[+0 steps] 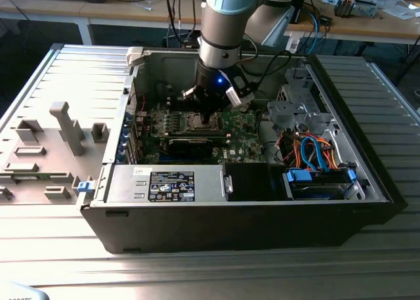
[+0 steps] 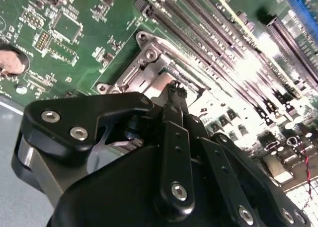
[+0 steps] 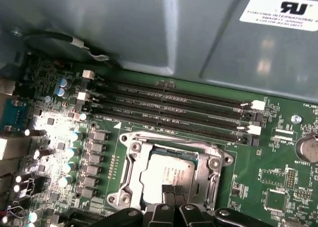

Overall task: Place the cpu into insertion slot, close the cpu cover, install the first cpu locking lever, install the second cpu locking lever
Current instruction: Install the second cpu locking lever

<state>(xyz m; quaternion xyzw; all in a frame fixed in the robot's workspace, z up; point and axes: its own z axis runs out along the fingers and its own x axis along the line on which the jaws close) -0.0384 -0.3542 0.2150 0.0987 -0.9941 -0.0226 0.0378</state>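
while the gripper hung low inside the open computer case, its two black fingertips stood pressed close together with nothing clamped between them, their tips right at the near edge of the cpu. the silver chip already lay flat in the insertion slot, so it sat directly under and just ahead of the fingertips rather than off to one side. the cpu cover looked to be down around the chip as a silver frame with its window showing the metal face, though whether it was fully seated could not be told. the locking levers could not be made out clearly along the frame's edges. beyond the slot, on the far side from the gripper, ran the long memory slots, parallel to the frame's far edge, with the green circuit board all around. in the exterior view the arm came straight down over the middle of the board, the slot just to that view's left of the fingers, and the black labelled power-supply box lay well apart nearer the camera.
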